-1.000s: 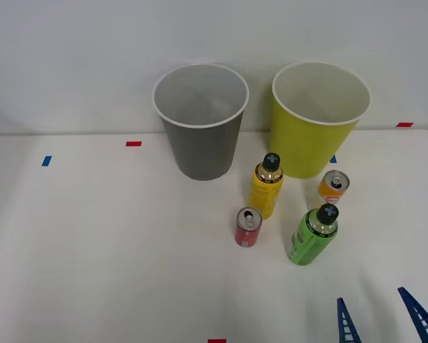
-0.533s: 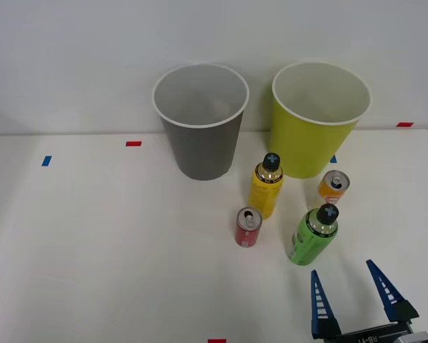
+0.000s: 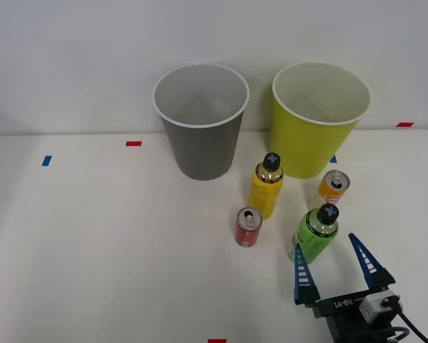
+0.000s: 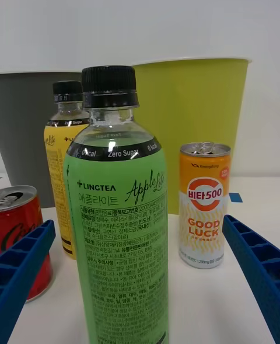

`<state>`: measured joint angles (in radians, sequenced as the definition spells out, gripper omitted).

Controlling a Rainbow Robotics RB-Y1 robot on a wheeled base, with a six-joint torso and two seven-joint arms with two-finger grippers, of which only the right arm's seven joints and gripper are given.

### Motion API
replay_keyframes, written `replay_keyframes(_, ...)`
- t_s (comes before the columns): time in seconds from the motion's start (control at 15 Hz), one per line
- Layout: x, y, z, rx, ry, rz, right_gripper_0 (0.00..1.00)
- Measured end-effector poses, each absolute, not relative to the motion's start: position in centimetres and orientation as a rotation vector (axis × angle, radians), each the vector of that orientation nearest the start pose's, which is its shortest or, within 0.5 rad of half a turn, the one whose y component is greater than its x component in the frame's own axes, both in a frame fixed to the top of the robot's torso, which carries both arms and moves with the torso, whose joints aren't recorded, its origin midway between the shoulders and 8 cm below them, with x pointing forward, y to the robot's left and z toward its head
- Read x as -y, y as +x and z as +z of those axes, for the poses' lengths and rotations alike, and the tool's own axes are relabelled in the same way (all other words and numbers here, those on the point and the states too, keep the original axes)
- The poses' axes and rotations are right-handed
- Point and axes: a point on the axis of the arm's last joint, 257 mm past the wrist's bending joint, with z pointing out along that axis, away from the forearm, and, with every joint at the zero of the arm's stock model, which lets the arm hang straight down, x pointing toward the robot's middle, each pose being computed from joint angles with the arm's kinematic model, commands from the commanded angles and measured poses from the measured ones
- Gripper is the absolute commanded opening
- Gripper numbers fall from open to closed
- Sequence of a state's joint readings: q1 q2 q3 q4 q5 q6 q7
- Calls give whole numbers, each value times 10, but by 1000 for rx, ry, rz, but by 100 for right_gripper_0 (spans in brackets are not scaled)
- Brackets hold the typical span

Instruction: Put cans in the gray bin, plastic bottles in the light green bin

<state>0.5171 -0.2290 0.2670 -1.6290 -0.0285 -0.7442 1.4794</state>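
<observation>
The right gripper [image 3: 331, 265] is sitting low at the near right of the white desk [image 3: 92, 236], its blue fingers [image 3: 301, 278] spread wide and holding nothing. The green-label bottle [image 3: 313, 235] is standing upright just ahead of the fingertips, roughly centred on the gap; in the wrist view it [image 4: 119, 227] is rising between the two fingers [image 4: 256, 262] without touching either.

The desk's right edge is running close beside the gripper, while to the left a broad stretch of bare desk is lying open. A pale wall is standing right behind the desk.

The red can [image 3: 248, 227] is standing to the left of the green bottle, apart from it — in the wrist view it [image 4: 20, 233] is sitting partly behind the one finger. The yellow-label bottle [image 3: 266, 186] is standing farther back, between the red can and the bins. The orange and white can [image 3: 333, 187] is standing beyond the green bottle to the right, just in front of the light green bin [image 3: 317, 132]. The gray bin [image 3: 201, 125] is standing beside that bin on its left, both upright at the desk's far edge. Small red and blue tape marks [image 3: 133, 143] are dotting the desk.
</observation>
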Motion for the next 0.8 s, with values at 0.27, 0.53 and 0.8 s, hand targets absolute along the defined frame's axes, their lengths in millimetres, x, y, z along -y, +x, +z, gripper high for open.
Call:
replay_keyframes(0.27, 199, 371, -250, -1331, -104, 149, 100)
replay_keyframes(0.53, 194, 380, -244, -1317, -99, 148, 100)
replay_keyframes(0.8, 193, 381, -242, -1313, -104, 154, 100)
